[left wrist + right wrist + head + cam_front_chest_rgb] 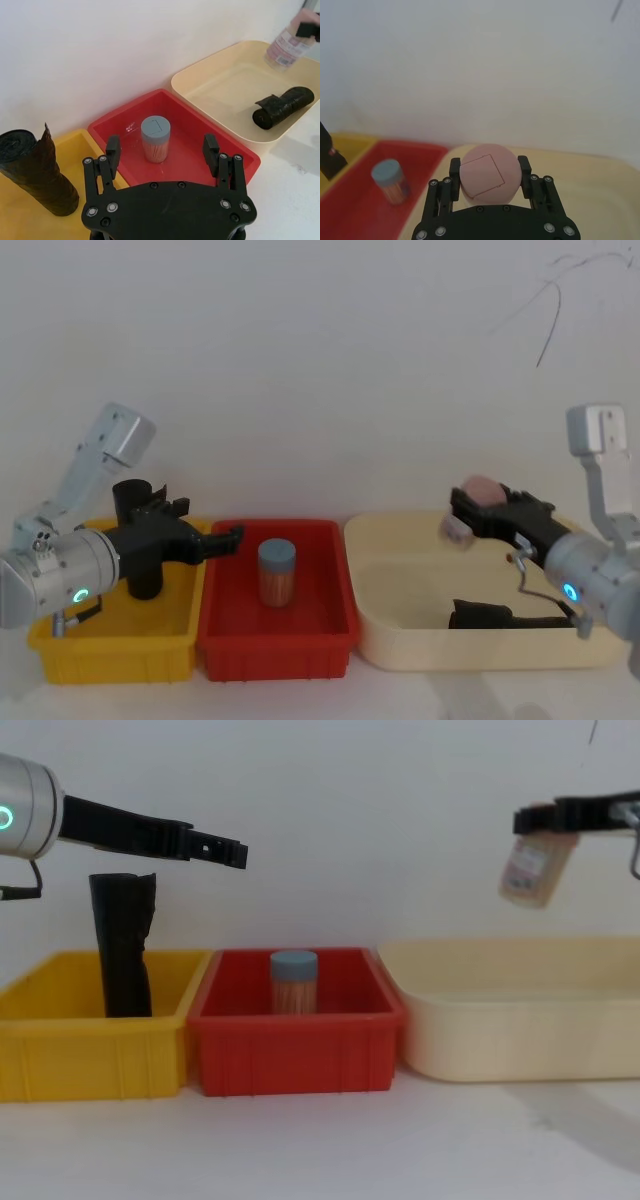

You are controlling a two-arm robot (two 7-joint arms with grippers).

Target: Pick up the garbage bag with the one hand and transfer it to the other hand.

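Head view: left gripper (232, 536) jaws spread, empty; right gripper (489, 172) jaws pinch a pink-capped bottle (530, 868).

Garbage bag (282, 106) in right tub (220, 75), jar (155, 138) in middle bin (235, 152)

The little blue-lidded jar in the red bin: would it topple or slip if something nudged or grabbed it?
The jar stands upright and is taller than it is wide, so a nudge near its lid would probably tip it. Being round, it would likely then roll across the red bin. It seems filled with thin wooden sticks, so it is probably light.
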